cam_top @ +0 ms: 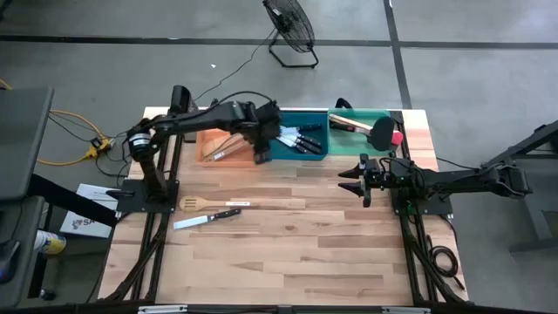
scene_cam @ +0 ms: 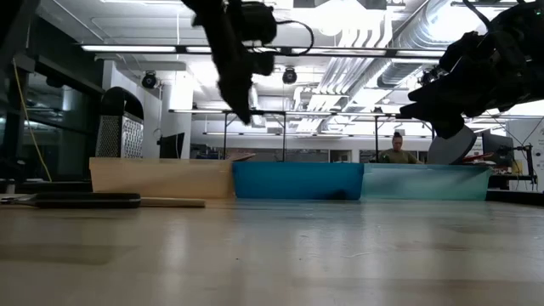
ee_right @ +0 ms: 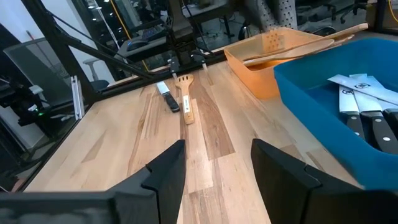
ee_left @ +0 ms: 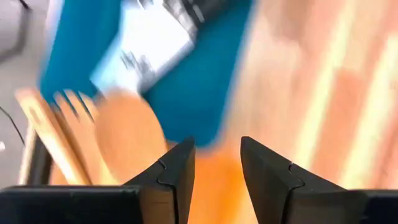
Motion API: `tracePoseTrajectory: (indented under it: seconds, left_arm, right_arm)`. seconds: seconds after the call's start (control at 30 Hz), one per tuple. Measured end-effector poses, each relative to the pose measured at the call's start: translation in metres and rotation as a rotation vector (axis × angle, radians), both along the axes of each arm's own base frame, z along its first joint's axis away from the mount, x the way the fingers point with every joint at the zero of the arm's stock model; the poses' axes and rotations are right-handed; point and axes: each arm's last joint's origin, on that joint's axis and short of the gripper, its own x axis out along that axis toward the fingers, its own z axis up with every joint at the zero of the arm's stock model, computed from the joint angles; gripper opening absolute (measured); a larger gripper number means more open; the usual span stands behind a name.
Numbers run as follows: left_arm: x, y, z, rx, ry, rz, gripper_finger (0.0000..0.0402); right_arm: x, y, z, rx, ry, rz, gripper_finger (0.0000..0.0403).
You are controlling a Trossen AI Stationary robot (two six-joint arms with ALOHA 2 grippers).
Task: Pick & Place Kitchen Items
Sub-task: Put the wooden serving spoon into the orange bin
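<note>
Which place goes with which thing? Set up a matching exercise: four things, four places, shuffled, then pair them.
Things:
1. wooden slotted turner
2. steel knives
3. wooden spoons
4. black turner head

Places:
A. in the green bin
B. on the bare table
C. in the blue bin
D. in the orange bin

Pairs: 1-B, 2-C, 3-D, 4-A

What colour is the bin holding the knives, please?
The knife bin is blue, clearest in the high view.
</note>
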Motion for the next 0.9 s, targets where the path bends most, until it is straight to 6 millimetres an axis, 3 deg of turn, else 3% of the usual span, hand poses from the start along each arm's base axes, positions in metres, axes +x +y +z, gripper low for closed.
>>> tracePoseTrajectory:
  seconds: [0.17,0.33,0.47,0.63,0.9]
  left_arm:
    - [-0.019,-0.035,0.011,-0.043,0.142,0.006,0.0125]
    - [-0.024,-0.073,0.018,-0.007,0.160,0.029,0.0125]
    - [-0.023,-0.099,0.011,-0.023,0.157,0.076,0.0125]
    - [-0.027,-0.127,-0.009,-0.046,0.203,0.102,0.0125]
    - [-0.047,-0.156,-0.061,-0.003,0.353,0.104,0.0125]
  right_arm:
    - [0.000,0.000,0.000,0.000,0.000,0.000,0.0174]
    - [0.000,0.000,0.000,0.000,0.000,0.000,0.0174]
    - [0.000,0.000,0.000,0.000,0.000,0.000,0.0174]
    - [0.000,0.000,0.000,0.000,0.000,0.000,0.0174]
    - [0.000,0.000,0.000,0.000,-0.001,0.000,0.0174]
